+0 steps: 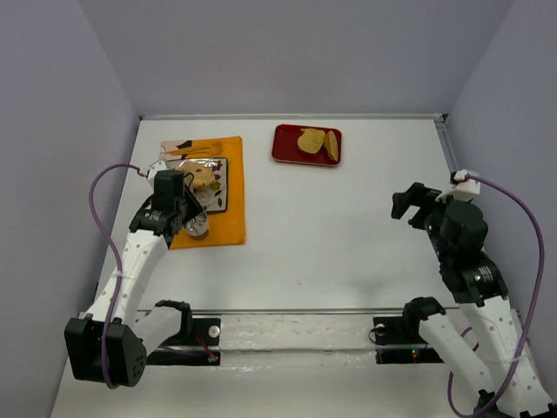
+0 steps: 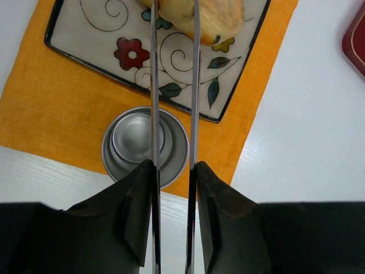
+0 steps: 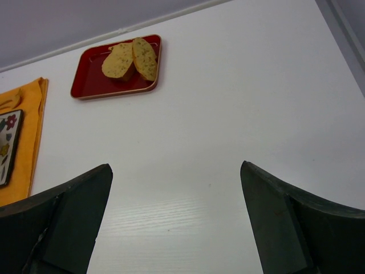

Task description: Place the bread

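My left hand (image 2: 173,171) is loosening around the tongs (image 2: 154,85) pinching bread (image 2: 222,17) at twelve o'clock, over the plate (image 2: 85,34); I'd lower gently before loosening further. My right hand (image 3: 175,171) gapes, idle.

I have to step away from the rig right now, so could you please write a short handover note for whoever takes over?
Left gripper: loosening around metal tongs, whose tips are at a piece of bread over the flowered plate on the orange mat. Whether the bread rests on the plate cannot be told.
Right gripper: open, empty, above bare table.
Two more slices lie on the red tray. A metal cup stands on the mat beside the plate.
Done: one piece is at the plate.
Left: release it and draw the tongs clear.
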Robot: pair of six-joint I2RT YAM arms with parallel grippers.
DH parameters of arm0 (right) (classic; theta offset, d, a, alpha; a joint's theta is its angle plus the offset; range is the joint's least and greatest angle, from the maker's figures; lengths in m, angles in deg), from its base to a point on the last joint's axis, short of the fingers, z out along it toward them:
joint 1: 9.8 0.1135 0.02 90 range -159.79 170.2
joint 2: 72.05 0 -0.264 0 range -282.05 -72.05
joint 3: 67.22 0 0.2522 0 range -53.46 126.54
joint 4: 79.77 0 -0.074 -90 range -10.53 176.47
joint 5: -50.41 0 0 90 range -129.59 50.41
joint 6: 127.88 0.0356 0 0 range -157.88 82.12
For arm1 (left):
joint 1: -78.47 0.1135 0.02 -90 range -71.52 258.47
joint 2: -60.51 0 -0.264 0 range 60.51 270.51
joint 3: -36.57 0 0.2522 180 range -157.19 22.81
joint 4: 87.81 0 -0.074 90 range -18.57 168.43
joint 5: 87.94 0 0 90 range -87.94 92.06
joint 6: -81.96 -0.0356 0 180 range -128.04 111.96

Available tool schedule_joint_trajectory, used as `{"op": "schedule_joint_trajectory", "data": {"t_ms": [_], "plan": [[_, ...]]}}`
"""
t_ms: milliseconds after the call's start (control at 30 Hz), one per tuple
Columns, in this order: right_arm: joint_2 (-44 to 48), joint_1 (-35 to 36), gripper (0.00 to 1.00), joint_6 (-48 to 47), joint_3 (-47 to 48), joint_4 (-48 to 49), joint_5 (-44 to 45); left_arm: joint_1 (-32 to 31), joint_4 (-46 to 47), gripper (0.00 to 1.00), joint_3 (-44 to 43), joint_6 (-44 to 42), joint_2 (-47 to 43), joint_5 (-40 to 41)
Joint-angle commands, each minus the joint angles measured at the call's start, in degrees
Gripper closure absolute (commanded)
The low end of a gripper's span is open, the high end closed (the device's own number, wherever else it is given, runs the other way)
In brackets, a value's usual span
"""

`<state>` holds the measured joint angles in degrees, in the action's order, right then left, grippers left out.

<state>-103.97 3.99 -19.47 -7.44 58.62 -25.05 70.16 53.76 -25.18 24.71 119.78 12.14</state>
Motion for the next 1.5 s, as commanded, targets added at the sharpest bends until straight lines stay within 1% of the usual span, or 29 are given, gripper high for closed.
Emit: {"op": "schedule_joint_trajectory", "data": {"t_ms": [0,67,133,167,233,367,600,700,733,767,867,933,967,1067,1100,1133,1167,1300,1467], "plan": [[0.37,-0.07,0.0,0.22,0.03,2.28,-0.22,0.93,1.29,0.55,-2.55,-0.32,-1.26,0.9],[0.28,-0.07,0.0,0.13,0.03,2.28,-0.13,0.93,0.94,0.52,-3.77,-0.67,-1.35,0.9],[0.37,-0.07,0.0,0.22,0.03,2.37,-0.04,0.93,0.58,0.42,-4.74,-1.11,-1.69,0.99],[0.28,-0.07,0.0,0.13,0.03,2.46,-0.04,0.93,0.58,0.42,-4.92,-1.2,-1.78,0.99],[0.28,-0.07,0.0,0.13,-0.05,2.37,-0.04,0.93,0.67,0.37,-5.45,-1.46,-2.13,0.64],[0.37,-0.07,0.0,0.13,-0.05,2.54,0.04,0.93,0.67,0.33,-6.06,-1.9,-2.49,-0.24],[0.11,-0.07,0.0,0.13,-0.05,2.54,0.31,0.93,1.02,0.33,-7.47,-2.17,-3.72,-1.29],[0.11,-0.07,0.0,0.13,-0.05,2.63,0.31,0.85,2.25,0.39,-9.22,-2.61,-3.98,-3.31],[0.11,-0.07,0.0,0.13,-0.05,2.63,0.31,0.76,2.78,0.4,-9.93,-3.39,-3.98,-4.8],[0.02,-0.07,0.0,0.13,-0.05,2.63,0.48,0.41,4.35,0.43,-10.89,-3.66,-3.89,-6.99],[-0.07,-0.07,0.0,0.13,-0.05,2.72,0.75,-3.19,7.86,0.44,-12.13,-4.01,-3.98,-7.28],[-0.16,-0.07,0.0,0.22,-0.14,2.72,1.1,-5.82,9.37,0.45,-12.74,-4.27,-3.55,-5.87],[-0.07,-0.07,0.0,0.13,-0.14,2.72,1.27,-9.31,10.07,0.46,-13.27,-4.71,-3.19,-4.82],[-0.07,-0.07,0.0,0.13,-0.23,2.63,1.8,-16.62,13.67,0.46,-12.84,-6.55,-0.91,1.32],[-0.07,-0.07,0.0,0.04,-0.23,2.63,2.06,-21.08,15.59,0.46,-12.49,-7.26,-0.12,4.04],[0.02,-0.07,0.0,0.04,-0.23,2.63,2.41,-23.04,16.4,0.45,-11.87,-7.53,2.15,5.11],[0.02,-0.07,0.0,-0.04,-0.23,2.55,2.94,-26.28,17.01,0.45,-11.87,-7.61,3.65,7.64],[0.19,-0.07,0.0,-0.05,-0.4,2.63,3.99,-31.04,17.19,0.43,-11.17,-6.22,11.11,14.59],[-0.77,-0.07,0.0,0.22,-0.4,2.55,5.32,-33.51,22.81,0.42,-6.86,-3.84,16.31,12.86]]}}
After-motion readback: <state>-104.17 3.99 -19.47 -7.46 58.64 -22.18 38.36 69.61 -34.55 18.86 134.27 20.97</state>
